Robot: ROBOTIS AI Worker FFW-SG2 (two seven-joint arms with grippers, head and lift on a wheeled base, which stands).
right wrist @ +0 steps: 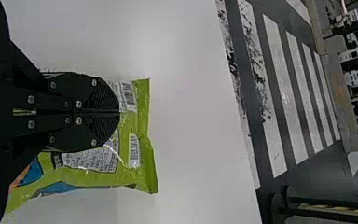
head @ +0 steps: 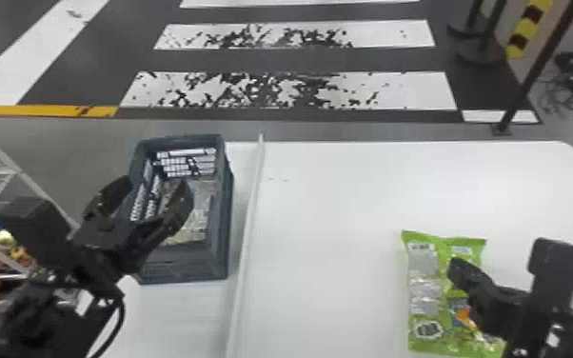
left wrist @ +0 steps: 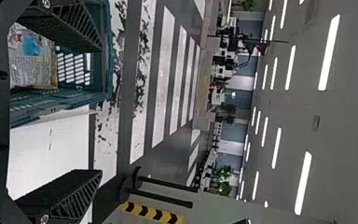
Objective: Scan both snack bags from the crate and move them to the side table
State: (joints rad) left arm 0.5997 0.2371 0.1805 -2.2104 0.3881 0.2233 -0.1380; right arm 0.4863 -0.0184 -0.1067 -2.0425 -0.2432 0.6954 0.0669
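Head view, left side: left gripper [head: 154,183] open, its two fingers wide apart at the dark crate [head: 221,262]. Inside the crate, a pale snack bag [head: 200,214]; left wrist view adds its blue patch and printed panel, washed out by glare in head view. To the right, white table [head: 338,204]. Lower right of frame: green snack bag [head: 423,285] lying flat on it, printed panels up. Long axis runs top to bottom of frame, one crimped end toward the top. Right gripper [head: 453,267] over this bag; right wrist view resolves the fingers as closed together, tips short of the crimped end. Cannot tell whether any film is pinched between them.
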